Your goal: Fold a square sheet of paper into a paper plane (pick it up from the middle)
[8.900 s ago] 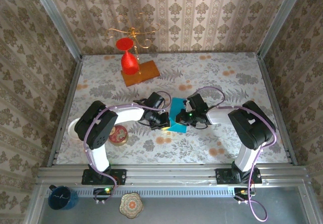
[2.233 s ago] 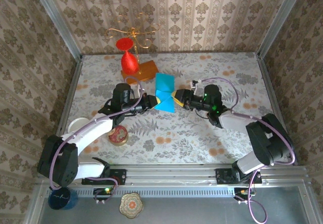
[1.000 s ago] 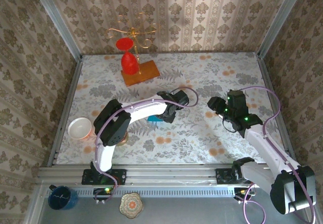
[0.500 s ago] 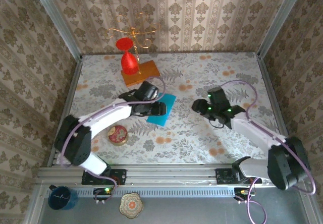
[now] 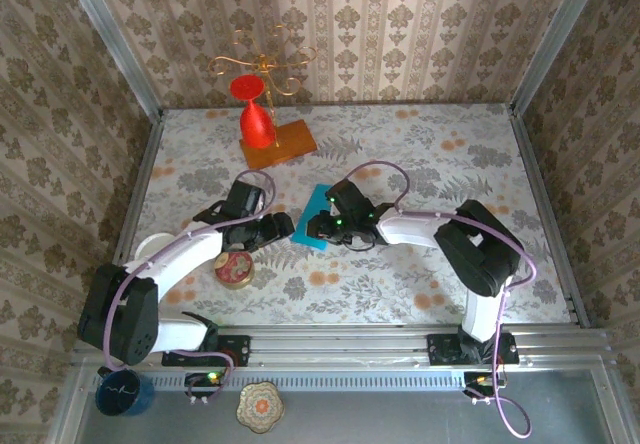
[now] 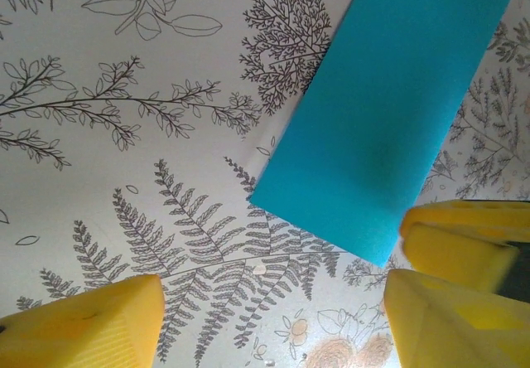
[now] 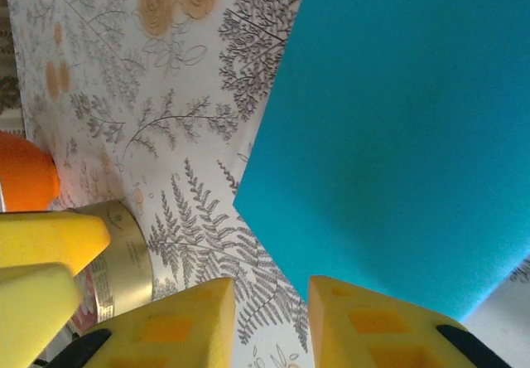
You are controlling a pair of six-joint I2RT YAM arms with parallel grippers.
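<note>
The square sheet of paper [image 5: 322, 204] lies flat on the patterned table as a teal-blue folded oblong [image 6: 389, 111], with its near end under the right wrist. My left gripper [image 5: 283, 227] sits just left of the paper's near corner. It is open [image 6: 265, 326], with bare table between its yellow fingers [image 6: 83, 326]. My right gripper [image 5: 313, 229] is at the paper's near edge. Its jaws [image 7: 269, 318] stand a narrow gap apart over bare table, and one finger [image 7: 381, 326] overlaps the paper's [image 7: 397, 136] edge. Nothing is held.
A gold tin [image 5: 235, 269] with a red lid stands near the left gripper, and a white bowl [image 5: 150, 249] farther left. At the back left, a red glass [image 5: 257, 124] hangs upside down over an orange wooden block [image 5: 285, 144] from a gold wire stand [image 5: 262, 64].
The left gripper has drawn back to the paper's left and opened wider. The right arm has swung in from the right to the paper's near edge, its jaws now part open.
</note>
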